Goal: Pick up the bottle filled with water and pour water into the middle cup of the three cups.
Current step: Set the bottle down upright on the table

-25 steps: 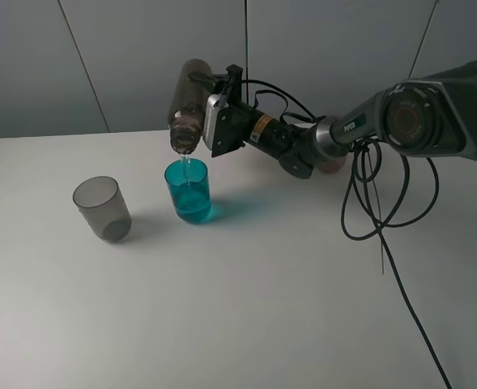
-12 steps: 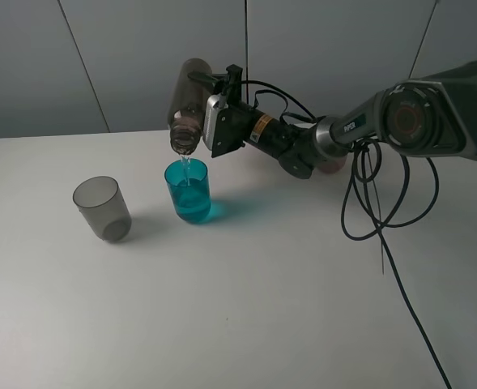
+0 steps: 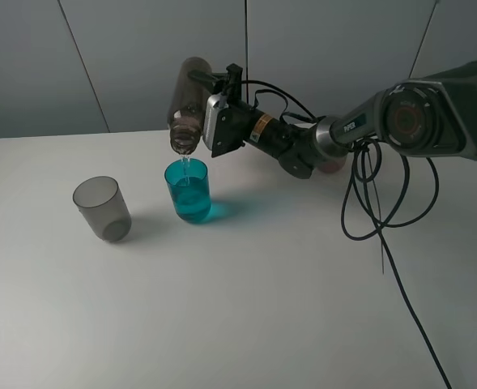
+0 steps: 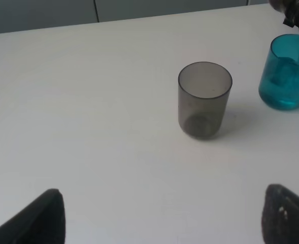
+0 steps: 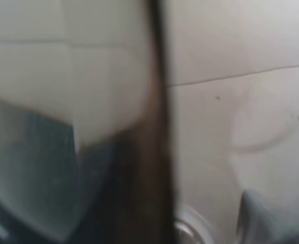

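Observation:
My right gripper (image 3: pixel 201 104) is shut on the smoky brown-grey bottle (image 3: pixel 188 101) and holds it tilted steeply, mouth down, just above the teal-blue middle cup (image 3: pixel 189 193). A thin stream of water runs into the cup, which is partly filled. The smoky grey cup (image 3: pixel 102 209) stands to its left. The pale pink cup (image 3: pixel 333 168) is mostly hidden behind the right arm. The left wrist view shows the grey cup (image 4: pixel 204 99), the teal cup (image 4: pixel 286 72) and the bottle mouth (image 4: pixel 291 10). My left gripper (image 4: pixel 162 223) is open and empty, well short of the grey cup. The right wrist view shows only a blur of the bottle (image 5: pixel 139 152).
The white table (image 3: pixel 262 308) carries all three cups. Black cables (image 3: pixel 376 203) hang in loops from the right arm down to the table's right side. A grey panelled wall stands behind the table.

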Available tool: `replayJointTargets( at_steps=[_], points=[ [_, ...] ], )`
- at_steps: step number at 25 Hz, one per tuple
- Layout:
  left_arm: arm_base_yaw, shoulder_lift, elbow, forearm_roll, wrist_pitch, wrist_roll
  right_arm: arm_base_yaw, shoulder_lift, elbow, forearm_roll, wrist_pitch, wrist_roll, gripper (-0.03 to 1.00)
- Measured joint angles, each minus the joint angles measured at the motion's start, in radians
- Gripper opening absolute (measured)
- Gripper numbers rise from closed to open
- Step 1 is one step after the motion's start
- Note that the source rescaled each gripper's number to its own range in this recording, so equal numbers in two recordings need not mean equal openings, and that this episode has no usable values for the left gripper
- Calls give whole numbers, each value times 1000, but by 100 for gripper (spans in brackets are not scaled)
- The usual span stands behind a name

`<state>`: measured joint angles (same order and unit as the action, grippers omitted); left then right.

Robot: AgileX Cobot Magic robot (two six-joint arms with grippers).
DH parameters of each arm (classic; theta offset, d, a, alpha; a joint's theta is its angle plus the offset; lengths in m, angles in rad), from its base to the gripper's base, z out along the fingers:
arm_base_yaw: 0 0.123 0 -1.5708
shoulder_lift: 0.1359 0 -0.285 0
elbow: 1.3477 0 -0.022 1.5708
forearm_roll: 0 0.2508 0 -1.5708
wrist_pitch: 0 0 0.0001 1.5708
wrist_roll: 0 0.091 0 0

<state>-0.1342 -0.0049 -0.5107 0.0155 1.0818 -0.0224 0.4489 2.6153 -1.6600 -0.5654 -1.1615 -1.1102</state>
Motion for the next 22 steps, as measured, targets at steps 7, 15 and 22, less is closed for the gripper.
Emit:
replayJointTargets(
  at_steps=[7,15,22],
  points=[
    [0,0,0,0,0,0,0,0,0,0,-6,-6,19],
    [0,0,0,0,0,0,0,0,0,0,-6,-22,19],
    [0,0,0,0,0,0,0,0,0,0,-6,-28,19]
  ],
)
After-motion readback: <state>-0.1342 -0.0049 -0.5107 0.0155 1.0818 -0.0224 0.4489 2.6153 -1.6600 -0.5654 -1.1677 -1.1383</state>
